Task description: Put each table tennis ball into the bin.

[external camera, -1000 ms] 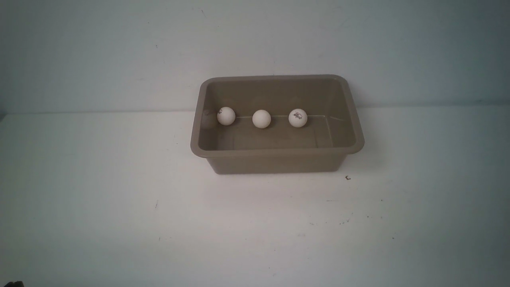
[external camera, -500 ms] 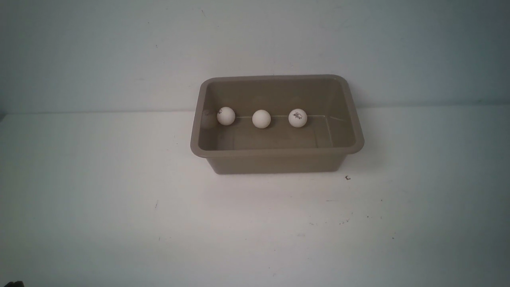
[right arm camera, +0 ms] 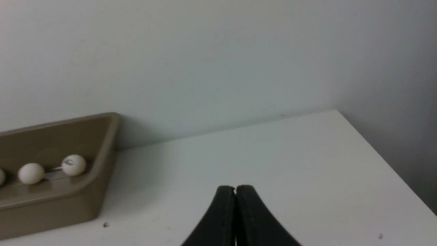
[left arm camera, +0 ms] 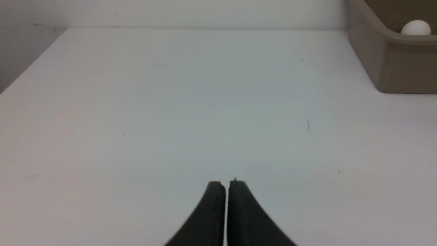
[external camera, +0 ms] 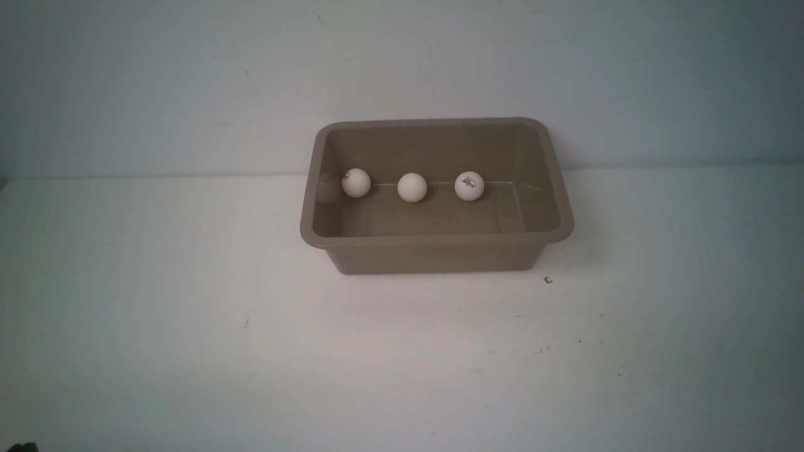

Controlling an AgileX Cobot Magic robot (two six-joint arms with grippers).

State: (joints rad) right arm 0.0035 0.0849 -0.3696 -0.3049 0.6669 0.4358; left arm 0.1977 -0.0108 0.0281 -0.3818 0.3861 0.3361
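Already, all three table tennis balls lie inside the bin [external camera: 433, 252], in a row along its far wall: the left ball [external camera: 356, 182] near the bin's left end, the middle ball [external camera: 412, 187] beside it, the logo-marked right ball [external camera: 469, 186] past that; none touch. The bin sits on the white table [external camera: 188, 326] against the wall; the left gripper [left arm camera: 227, 184] and right gripper [right arm camera: 235, 188] hang over bare table away from the bin, each with fingers pressed together, empty.

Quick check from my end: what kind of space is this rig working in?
Probably a lab test bench: a bare white table against a plain wall, holding only a brown bin with three table tennis balls inside.
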